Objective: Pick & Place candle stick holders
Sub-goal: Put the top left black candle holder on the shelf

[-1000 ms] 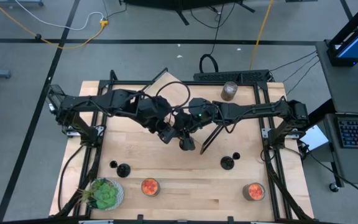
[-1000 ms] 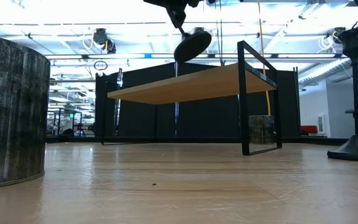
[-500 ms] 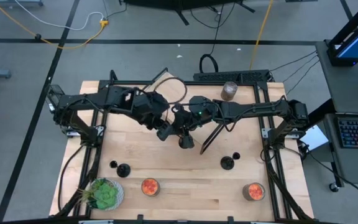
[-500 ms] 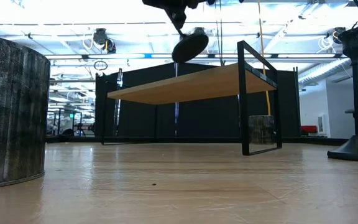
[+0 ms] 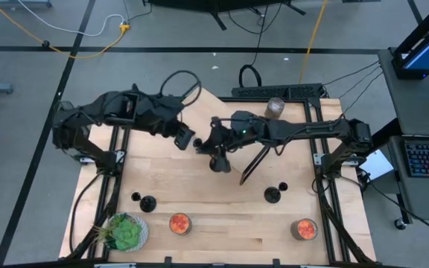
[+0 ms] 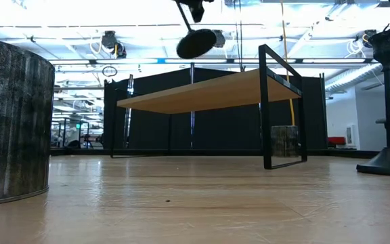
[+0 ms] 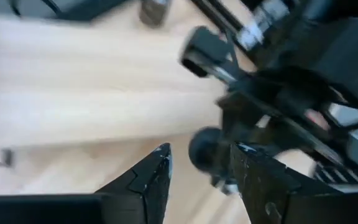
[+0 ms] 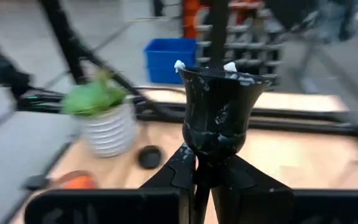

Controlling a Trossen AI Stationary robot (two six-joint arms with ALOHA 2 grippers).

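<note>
Three holders are in play: two stand on the table point(image 5: 199, 186) near its front edge, one point(image 5: 148, 202) at the left near the plant point(image 5: 127, 231) and one point(image 5: 272, 195) toward the right, while the third point(image 8: 217, 118) is off the surface, clamped by its thin stem between the right gripper's point(image 8: 199, 163) fingers. Holding it at the stem leaves the cup free above the fingers and the round base point(image 6: 196, 43) free below, so it could be set down flat; in the low view that base hangs tilted well above the tabletop. The carry sits over the table's middle point(image 5: 216, 158), clear of the orange-topped jars point(image 5: 179, 223) along the front. The left gripper point(image 7: 199, 168) is just beside it, fingers apart and empty, pointed at the held holder, drawing back after handing it over to the right gripper. Judged from this, the step is mid-transport, with two holders not yet picked
</note>
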